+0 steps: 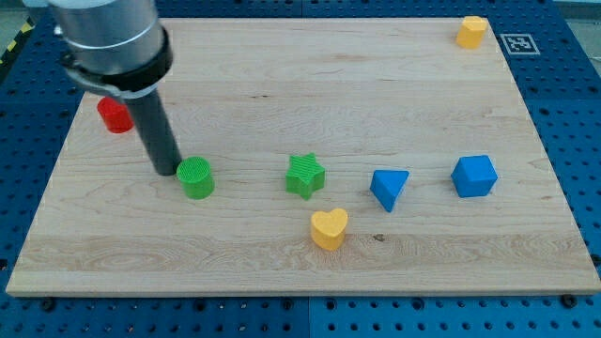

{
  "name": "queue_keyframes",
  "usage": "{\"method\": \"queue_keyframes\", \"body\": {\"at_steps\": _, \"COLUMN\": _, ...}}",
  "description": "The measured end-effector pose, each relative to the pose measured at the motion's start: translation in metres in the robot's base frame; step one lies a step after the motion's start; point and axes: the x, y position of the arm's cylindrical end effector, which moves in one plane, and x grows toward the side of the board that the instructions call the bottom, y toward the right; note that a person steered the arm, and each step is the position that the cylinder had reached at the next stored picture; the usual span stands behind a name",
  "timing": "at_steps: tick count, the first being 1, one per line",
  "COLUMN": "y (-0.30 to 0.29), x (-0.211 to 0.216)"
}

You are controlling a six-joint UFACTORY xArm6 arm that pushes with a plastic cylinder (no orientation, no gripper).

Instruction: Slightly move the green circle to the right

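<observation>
The green circle (196,177) is a short ribbed cylinder standing on the wooden board (282,75), left of centre. My tip (167,172) is at the end of the dark rod, just to the left of the green circle, touching it or nearly so. The rod slants up to the arm's grey body at the view's top left.
A green star (305,176) lies right of the circle. A yellow heart (329,228), a blue triangle (389,188) and a blue cube (473,176) lie further right. A red block (115,115) sits partly behind the rod. A yellow block (471,31) is at the top right corner.
</observation>
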Motion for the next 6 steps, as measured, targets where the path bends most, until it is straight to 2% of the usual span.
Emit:
{"method": "queue_keyframes", "body": {"at_steps": 3, "y": -0.016, "x": 0.022}}
{"method": "queue_keyframes", "body": {"at_steps": 6, "y": 0.009, "x": 0.022}}
